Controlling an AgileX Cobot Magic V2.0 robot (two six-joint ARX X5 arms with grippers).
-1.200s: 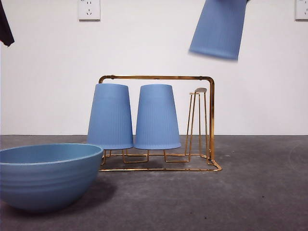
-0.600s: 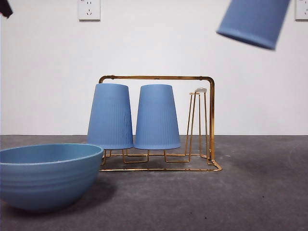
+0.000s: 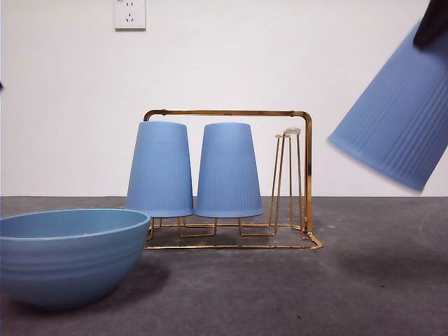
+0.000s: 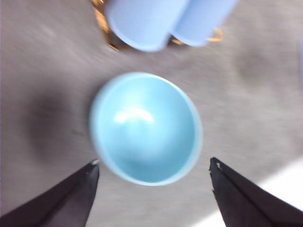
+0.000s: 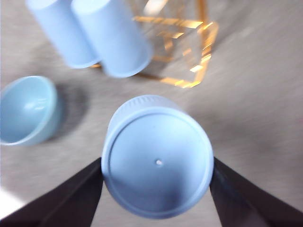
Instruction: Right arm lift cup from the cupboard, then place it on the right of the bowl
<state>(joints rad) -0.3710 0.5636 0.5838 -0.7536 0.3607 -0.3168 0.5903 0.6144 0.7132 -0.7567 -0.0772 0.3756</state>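
My right gripper is shut on a light-blue ribbed cup, held upside down and tilted in the air. In the front view this cup hangs at the right edge, to the right of the gold wire cupboard, with a black fingertip showing above it. Two more cups stand inverted in the cupboard. The wide teal bowl sits at the front left. My left gripper hovers open above the bowl.
The cupboard's rightmost prongs stand bare. A wall socket is on the white wall behind. Dark grey tabletop stretches between the bowl and the right edge.
The held cup has moved right and down, from the top edge to mid-height at the right edge, tilting further. The other arm's black tip has slipped out of the top left corner.
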